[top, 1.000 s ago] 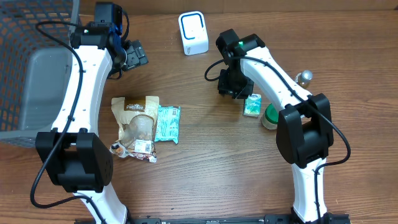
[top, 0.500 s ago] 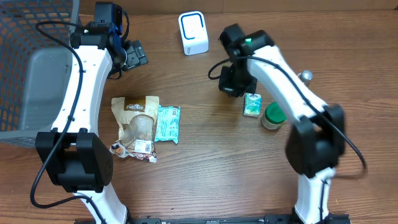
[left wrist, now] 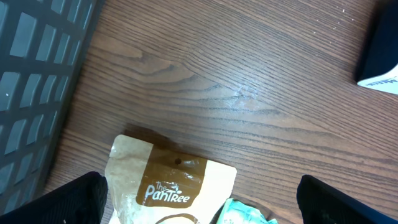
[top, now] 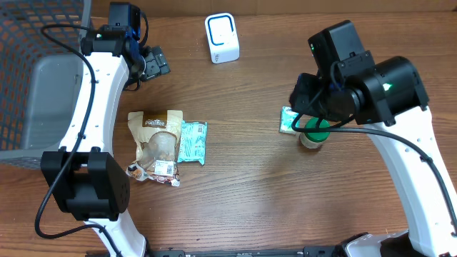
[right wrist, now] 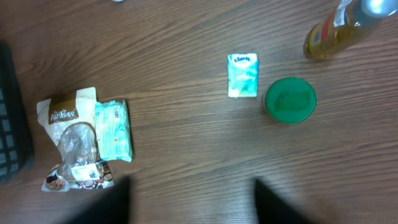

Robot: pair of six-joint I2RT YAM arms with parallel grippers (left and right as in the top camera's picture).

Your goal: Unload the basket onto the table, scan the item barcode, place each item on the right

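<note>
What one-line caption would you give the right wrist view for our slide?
Wooden table from above: pouch and teal pack left, Kleenex beside green lid, bottle top right.

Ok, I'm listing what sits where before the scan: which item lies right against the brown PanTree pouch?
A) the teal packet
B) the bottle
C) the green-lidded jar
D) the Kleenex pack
A: the teal packet lies edge to edge with the PanTree pouch, while the Kleenex pack, green-lidded jar and bottle sit apart across the table.
</note>
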